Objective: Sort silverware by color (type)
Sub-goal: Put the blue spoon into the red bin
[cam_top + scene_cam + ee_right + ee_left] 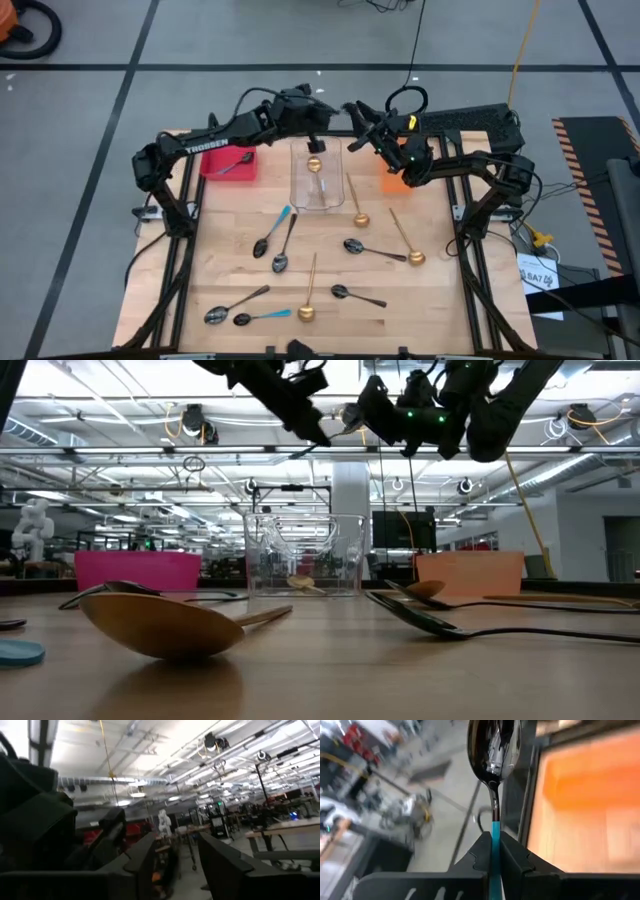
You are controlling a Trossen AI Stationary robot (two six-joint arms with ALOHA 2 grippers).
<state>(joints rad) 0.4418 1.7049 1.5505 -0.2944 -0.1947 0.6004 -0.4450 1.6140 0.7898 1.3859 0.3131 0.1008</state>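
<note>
Nearest the low camera lay a gold spoon [165,625], bowl down on the wooden table [430,300]. Both arms were raised and folded toward each other above the table's far edge. Left gripper [494,851] was clamped on the light blue handle of a blue-handled spoon [492,765], its dark glossy bowl pointing forward beside the orange bin [590,795]. Right gripper [176,855] faced it with fingers apart and apparently nothing between them, though the view was dim. Along the far edge stood a pink bin [228,162] holding one dark spoon [237,165] and a clear bin [318,178] holding another gold spoon [314,164]. Remaining silverware, gold, dark and blue-handled, lay scattered over the table's middle and near side.
</note>
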